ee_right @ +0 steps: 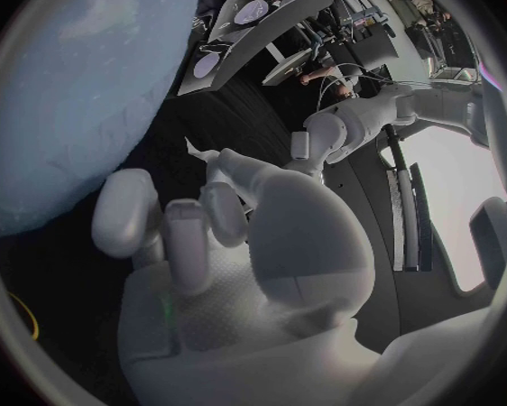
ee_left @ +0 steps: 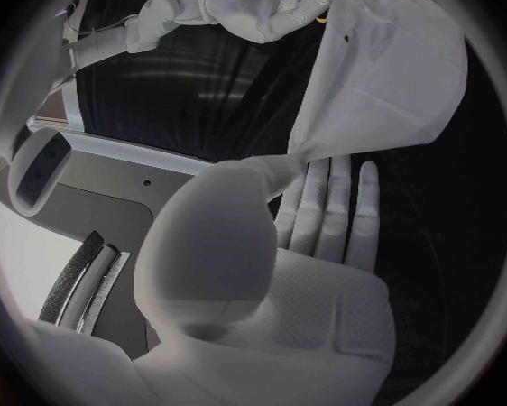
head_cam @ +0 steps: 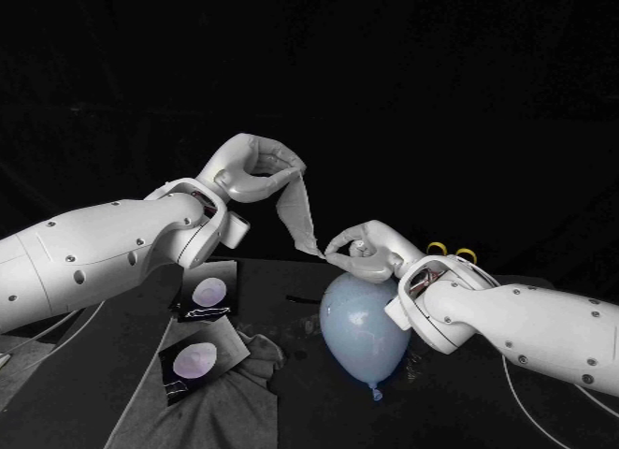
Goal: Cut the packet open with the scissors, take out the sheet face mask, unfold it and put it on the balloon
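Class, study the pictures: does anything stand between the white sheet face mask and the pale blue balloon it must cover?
No separate object does. The white sheet face mask stretches between the left hand and right hand; that right hand itself sits over the top of the pale blue balloon.

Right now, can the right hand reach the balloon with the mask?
Probably yes: the right hand pinches the mask close above the balloon, nothing between them. The left hand holds its other end up.
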Controlling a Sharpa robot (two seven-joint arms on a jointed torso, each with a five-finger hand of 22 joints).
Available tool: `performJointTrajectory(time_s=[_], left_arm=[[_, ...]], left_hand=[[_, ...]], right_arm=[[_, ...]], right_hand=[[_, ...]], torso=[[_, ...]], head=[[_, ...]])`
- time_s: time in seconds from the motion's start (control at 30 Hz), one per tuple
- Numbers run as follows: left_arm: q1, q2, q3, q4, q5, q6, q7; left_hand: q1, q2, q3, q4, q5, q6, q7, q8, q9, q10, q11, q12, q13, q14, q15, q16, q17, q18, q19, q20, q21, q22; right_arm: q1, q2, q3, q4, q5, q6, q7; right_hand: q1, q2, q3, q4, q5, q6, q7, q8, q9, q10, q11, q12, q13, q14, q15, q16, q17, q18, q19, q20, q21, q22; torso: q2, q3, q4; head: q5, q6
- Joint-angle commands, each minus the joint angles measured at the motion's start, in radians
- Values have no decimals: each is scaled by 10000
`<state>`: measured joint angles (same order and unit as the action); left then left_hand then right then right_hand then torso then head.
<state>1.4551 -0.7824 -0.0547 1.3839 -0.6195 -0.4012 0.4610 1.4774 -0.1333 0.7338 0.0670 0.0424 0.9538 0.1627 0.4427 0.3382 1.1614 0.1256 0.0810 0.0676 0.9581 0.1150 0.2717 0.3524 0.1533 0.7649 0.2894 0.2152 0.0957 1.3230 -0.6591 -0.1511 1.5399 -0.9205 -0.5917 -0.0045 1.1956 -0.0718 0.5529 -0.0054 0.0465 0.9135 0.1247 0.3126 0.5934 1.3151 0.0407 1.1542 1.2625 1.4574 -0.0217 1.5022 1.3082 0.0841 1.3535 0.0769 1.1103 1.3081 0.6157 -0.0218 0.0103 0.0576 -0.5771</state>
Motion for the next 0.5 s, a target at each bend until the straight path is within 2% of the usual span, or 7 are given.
performJointTrajectory(time_s=[0.03, 0.1, 0.13, 0.27, 0.33, 0.47, 0.5], left_arm=[[25, -26, 17, 85, 661, 145, 325], [25, -57, 16, 118, 768, 200, 349], [25, -81, 16, 133, 859, 247, 365], [25, -135, 15, 171, 1048, 367, 414], [24, -158, 14, 186, 1104, 429, 442], [23, -195, 12, 230, 1167, 557, 499], [23, -205, 12, 250, 1177, 607, 520]], left_hand=[[-39, 62, 84, -2, 60, 52, -45, 35, 348, -2, 88, -72, 4, -86, 0, 58, 11, -73, -75, -28, 38, 17], [-39, 62, 84, -2, 60, 52, -45, 35, 348, -2, 88, -72, 4, -86, 0, 58, 11, -73, -75, -28, 38, 17], [-49, 62, 84, 1, 59, 47, -44, 34, 352, -6, 91, -75, 4, -92, 4, 56, 11, -74, -80, -28, 38, 17], [-58, 62, 82, 6, 59, 44, -43, 33, 355, -9, 94, -77, 4, -95, 7, 55, 11, -75, -83, -28, 39, 17], [-65, 65, 81, 10, 59, 41, -43, 33, 358, -11, 98, -78, 3, -97, 10, 55, 11, -75, -86, -28, 39, 17], [-99, 79, 73, 30, 58, 28, -42, 34, 375, -21, 106, -84, 3, -111, 21, 50, 11, -84, -110, -22, 34, 14], [-108, 82, 70, 35, 58, 24, -44, 34, 381, -24, 108, -86, 3, -116, 24, 49, 11, -87, -122, -21, 30, 11]], right_arm=[[12, -108, 10, -56, 1880, -447, 1319], [45, -194, 26, -125, 2605, -525, 1765], [85, -249, 41, -201, 3111, -521, 2056], [212, -351, 74, -411, 4135, -459, 2586], [289, -404, 95, -547, 4555, -420, 2831], [403, -406, 119, -879, 4936, -309, 3112], [426, -380, 124, -1002, 5017, -244, 3161]], right_hand=[[191, -97, -58, 65, 13, -126, 62, -178, -98, -661, 68, -1154, -840, 588, 18, -170, 948, 141, -202, 70, -405, 1162], [342, -90, -9, 114, 35, -215, 163, -385, -209, -1786, 166, -3260, -2432, 144, 91, -827, -77, 426, -1034, 161, -2085, 613], [413, -116, 9, 165, 48, -201, 189, -497, -277, -2257, 185, -4464, -3423, -174, 113, -1356, -786, 619, -1579, 205, -3270, 168], [507, -178, 141, 286, 25, -149, 237, -683, -405, -2476, 237, -5787, -4642, -1073, 167, -2954, -2746, 981, -2673, 264, -5830, -918], [541, -241, 206, 372, 30, -95, 272, -833, -511, -2248, 269, -6748, -5717, -1338, 208, -3756, -3571, 980, -2632, 304, -6234, -1285], [609, -120, 317, 476, 23, 86, 335, -1015, -626, -1969, 320, -7904, -7016, -1860, 258, -5035, -4861, 981, -2629, 337, -6700, -1705], [630, -166, 311, 458, 49, 69, 343, -1082, -657, -1935, 341, -8128, -7262, -2062, 286, -5431, -5243, 976, -2666, 353, -6811, -1796]], torso=[[6, -1, 4], [1, -2, 12], [-4, -1, 19], [-8, -8, 14], [1, -10, 9], [3, -8, 5], [0, -7, 9]], head=[[11, 53], [15, 71], [14, 77], [-4, 130], [-11, 148], [-14, 161], [-15, 162]])
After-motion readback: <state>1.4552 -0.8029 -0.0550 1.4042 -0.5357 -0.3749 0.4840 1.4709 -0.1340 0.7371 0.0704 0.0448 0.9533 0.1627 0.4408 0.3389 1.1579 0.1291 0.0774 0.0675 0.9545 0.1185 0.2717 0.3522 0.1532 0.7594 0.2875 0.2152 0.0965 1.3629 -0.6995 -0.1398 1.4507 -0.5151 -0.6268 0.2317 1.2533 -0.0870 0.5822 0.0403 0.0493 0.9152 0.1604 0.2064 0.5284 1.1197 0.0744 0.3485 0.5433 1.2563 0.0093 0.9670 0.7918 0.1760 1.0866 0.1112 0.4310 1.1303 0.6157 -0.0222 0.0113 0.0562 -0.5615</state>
